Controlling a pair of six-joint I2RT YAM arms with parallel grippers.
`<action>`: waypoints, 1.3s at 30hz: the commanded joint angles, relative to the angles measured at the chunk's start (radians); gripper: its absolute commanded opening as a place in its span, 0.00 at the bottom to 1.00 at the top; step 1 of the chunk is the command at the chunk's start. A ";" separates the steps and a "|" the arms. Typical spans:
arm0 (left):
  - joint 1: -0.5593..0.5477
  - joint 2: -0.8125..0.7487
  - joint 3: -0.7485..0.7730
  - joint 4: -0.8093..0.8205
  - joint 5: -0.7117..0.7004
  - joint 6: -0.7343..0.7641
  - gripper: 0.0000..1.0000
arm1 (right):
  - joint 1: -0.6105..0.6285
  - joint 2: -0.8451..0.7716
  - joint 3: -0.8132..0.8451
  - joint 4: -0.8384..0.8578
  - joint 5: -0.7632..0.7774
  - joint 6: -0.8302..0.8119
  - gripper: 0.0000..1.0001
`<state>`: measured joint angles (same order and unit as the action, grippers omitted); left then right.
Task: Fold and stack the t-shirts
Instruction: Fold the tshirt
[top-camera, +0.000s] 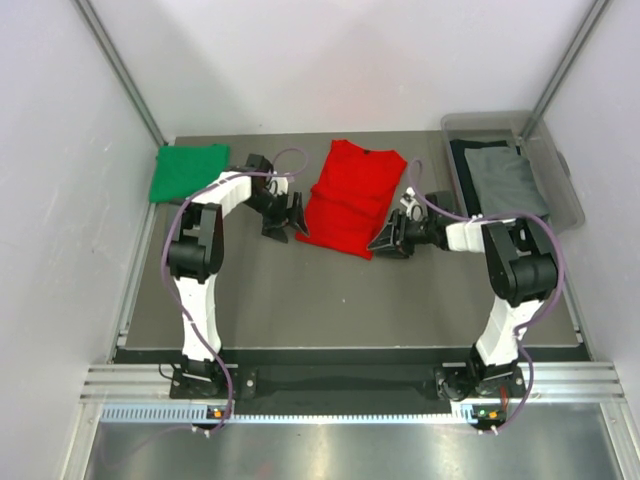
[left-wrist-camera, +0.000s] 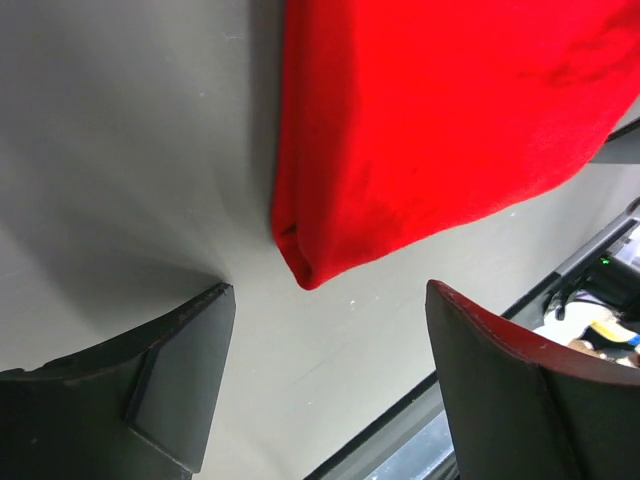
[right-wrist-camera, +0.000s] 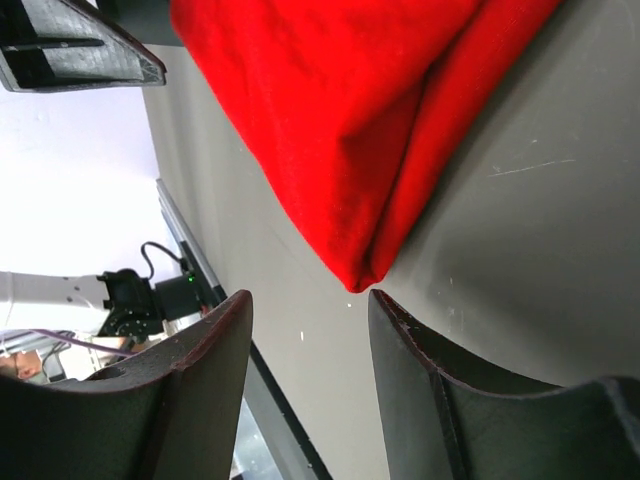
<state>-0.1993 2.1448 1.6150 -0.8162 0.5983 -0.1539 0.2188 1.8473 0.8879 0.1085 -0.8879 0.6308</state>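
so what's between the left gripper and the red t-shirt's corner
Nothing but bare grey table lies between the open left gripper and the red t-shirt; the left wrist view shows it.

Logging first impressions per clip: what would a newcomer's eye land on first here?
The bright red t-shirt, partly folded mid-table. The left arm and right arm aim open jaws at its near corners. A folded green t-shirt lies far left; a grey garment fills the clear bin far right.

The left gripper (left-wrist-camera: 330, 298) holds its dark fingers (left-wrist-camera: 180, 370) spread wide, just short of the folded corner of the red t-shirt (left-wrist-camera: 420, 130), which lies flat on the grey table (left-wrist-camera: 120, 140).
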 joint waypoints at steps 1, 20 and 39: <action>0.000 0.013 0.017 -0.006 0.037 -0.004 0.81 | 0.019 0.023 0.008 0.016 0.010 -0.016 0.50; -0.034 0.121 0.088 -0.021 0.011 -0.006 0.48 | 0.047 0.164 0.039 0.069 0.050 0.050 0.41; -0.158 -0.236 0.071 0.000 -0.164 0.129 0.00 | 0.024 -0.339 -0.191 0.116 0.078 0.098 0.00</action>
<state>-0.3218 2.0945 1.6863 -0.8558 0.5087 -0.0788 0.2493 1.6676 0.7193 0.2394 -0.8207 0.7502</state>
